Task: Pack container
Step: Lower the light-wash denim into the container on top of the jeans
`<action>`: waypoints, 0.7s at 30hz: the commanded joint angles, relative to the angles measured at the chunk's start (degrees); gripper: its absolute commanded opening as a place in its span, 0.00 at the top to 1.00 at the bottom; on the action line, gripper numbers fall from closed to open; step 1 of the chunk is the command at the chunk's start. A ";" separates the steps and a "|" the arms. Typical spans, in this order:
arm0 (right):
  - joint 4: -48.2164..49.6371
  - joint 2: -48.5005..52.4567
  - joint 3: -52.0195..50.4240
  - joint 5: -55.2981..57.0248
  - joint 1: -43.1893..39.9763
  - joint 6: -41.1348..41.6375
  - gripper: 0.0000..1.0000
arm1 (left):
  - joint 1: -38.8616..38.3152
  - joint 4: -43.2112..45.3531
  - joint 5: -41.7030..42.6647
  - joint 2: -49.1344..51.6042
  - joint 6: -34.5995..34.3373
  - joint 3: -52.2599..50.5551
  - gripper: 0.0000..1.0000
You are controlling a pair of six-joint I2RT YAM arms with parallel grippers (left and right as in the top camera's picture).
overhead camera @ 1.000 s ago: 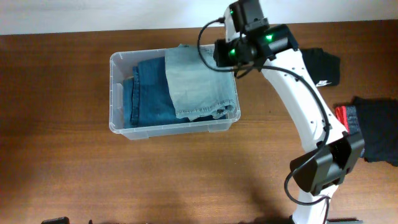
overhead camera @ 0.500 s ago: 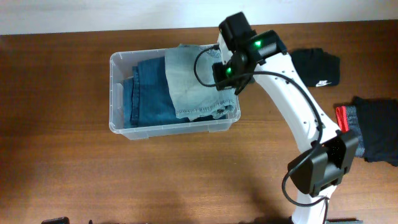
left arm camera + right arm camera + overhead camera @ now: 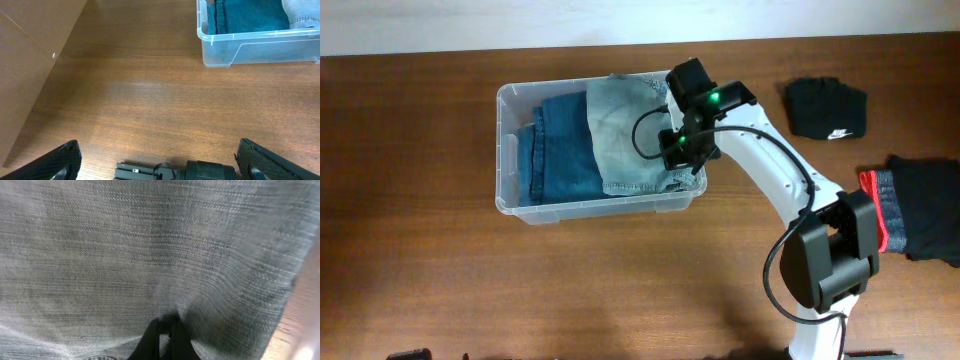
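The clear plastic container [image 3: 503,150] stands on the wooden table, left of centre. It holds folded dark blue jeans [image 3: 558,150] on the left and light blue jeans [image 3: 625,125] on the right. My right gripper [image 3: 678,152] is down in the container's right near corner, its fingers shut together and pressing into the light jeans [image 3: 150,240]. In the right wrist view the fingertips [image 3: 165,326] dent the fabric. My left gripper [image 3: 157,150] is open and empty, high over bare table, with the container's corner [image 3: 250,47] ahead at the upper right.
A folded black garment with a white logo [image 3: 827,108] lies at the far right. A dark garment with red trim [image 3: 920,205] lies at the right edge. A wooden wall panel [image 3: 30,55] is to the left of the left gripper.
My right gripper has moved from above the container's far right rim toward me and down into the light jeans at the right near corner. The left arm has not moved.
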 commanded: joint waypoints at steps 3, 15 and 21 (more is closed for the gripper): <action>1.53 -0.07 -0.42 -0.37 0.17 0.70 0.96 | -0.28 0.00 -0.98 -0.11 0.04 -0.13 0.01; 10.64 -1.62 16.22 -0.63 0.48 0.70 0.91 | -0.28 0.00 -0.98 -0.11 0.04 -0.13 0.01; 16.35 1.01 16.11 -1.07 2.36 0.70 0.91 | -0.28 0.00 -0.98 -0.11 0.04 -0.13 0.01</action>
